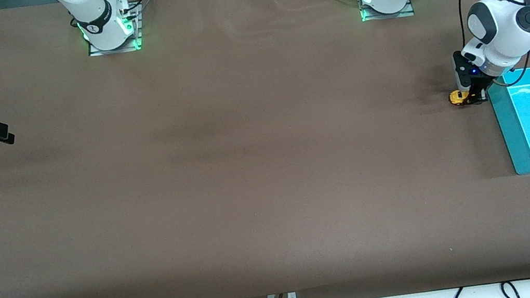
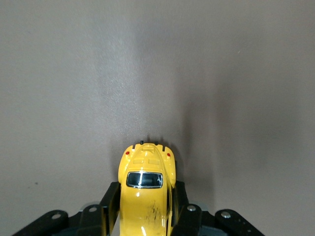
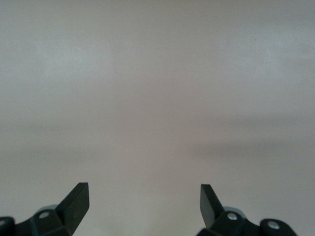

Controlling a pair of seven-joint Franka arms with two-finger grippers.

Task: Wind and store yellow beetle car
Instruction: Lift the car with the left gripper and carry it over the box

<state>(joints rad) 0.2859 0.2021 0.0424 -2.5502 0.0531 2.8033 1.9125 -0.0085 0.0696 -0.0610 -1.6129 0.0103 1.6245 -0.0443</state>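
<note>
Clamping the yellow beetle car point(image 2: 145, 196) by its flanks, left end effector point(image 1: 473, 98) near the bin point(image 1: 504, 134); light, slick, rigid toy. Right end effector point(image 3: 143, 202) waits, fingers apart, at the right arm's desk point(image 1: 247, 172) edge.

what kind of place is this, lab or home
Most likely a robotics lab: two arms bolted to a brown-covered table, loose cables along its edge, and the left pincer closed on a yellow beetle car beside a turquoise bin.

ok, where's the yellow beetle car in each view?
Front view: yellow beetle car on the table, beside the turquoise bin, in the left gripper.
Left wrist view: car between the closed jaws.
Right wrist view: not in it.
Shared landmark: the brown table.
</note>
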